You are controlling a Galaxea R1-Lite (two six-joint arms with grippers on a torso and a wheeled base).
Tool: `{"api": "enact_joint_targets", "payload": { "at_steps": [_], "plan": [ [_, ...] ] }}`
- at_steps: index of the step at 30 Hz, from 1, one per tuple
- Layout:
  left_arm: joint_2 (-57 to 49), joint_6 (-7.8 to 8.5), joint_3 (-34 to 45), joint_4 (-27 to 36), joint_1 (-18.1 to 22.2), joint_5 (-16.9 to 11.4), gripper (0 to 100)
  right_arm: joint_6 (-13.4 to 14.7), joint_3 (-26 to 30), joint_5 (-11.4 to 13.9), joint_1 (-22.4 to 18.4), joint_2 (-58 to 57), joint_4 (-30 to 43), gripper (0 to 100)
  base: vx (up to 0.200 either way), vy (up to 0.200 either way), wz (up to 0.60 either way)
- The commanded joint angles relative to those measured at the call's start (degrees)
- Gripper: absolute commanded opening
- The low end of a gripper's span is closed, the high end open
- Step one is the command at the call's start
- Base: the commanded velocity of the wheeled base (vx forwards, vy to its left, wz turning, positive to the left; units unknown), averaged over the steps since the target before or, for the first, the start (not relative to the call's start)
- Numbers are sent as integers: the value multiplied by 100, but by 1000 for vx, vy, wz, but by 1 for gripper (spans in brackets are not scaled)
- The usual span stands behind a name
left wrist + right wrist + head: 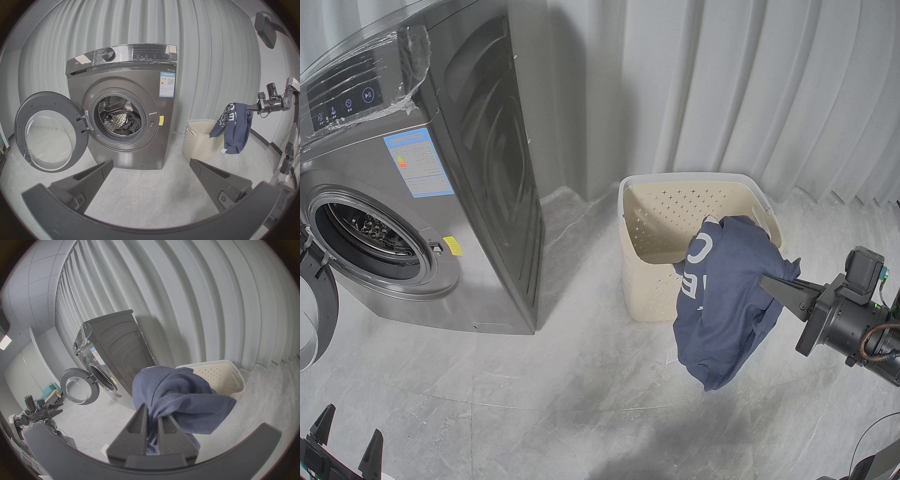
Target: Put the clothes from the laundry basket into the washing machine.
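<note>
Pale pleated curtains point(737, 94) are hanging across the back of the room, and a grey marbled floor point(569, 387) is running beneath everything. The grey front-loading washing machine point(487, 156) is standing on the robot's left, just in front of the curtains. Its round door point(50, 131) is hanging wide open on the hinge, leaving the drum mouth exposed. The cream perforated laundry basket point(650, 294) is sitting on the floor to the right of the machine, a strip of floor between them.

A navy top point(725, 312) with pale lettering is dangling in the air at the basket's front right corner, most of it hanging outside the basket above the floor. Whether it is touching the rim cannot be told. The right pincer point(765, 282) is clamping a fold of this top, its two fingers pressing together on the cloth. The left pincer point(350, 428) is hovering low, well apart from the basket, facing the machine with its fingers spread and gripping nothing. A dark garment point(131, 126) is lying inside the drum.
</note>
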Motion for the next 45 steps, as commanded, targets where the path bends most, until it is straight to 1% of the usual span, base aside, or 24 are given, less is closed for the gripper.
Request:
{"api": "enact_joint_targets", "payload": {
  "at_steps": [1,24,30,33,42,45],
  "plan": [
    [-32,-4,84,2,0,7,100,0,11,-6,0,16,0,0,0,200,0],
    [-32,-4,84,2,0,-2,100,0,55,21,-9,16,-18,0,0,200,0],
    [-32,-39,84,2,9,15,100,0,46,12,-18,7,-18,0,0,200,0],
    [-32,-13,84,2,9,15,100,0,55,12,-9,7,-18,0,0,0,0],
    [-32,-22,84,2,9,15,100,0,46,3,-53,7,-18,0,0,0,0],
    [-32,-22,84,2,9,15,100,0,28,3,-70,7,-18,0,-200,0,0]
  ]
}}
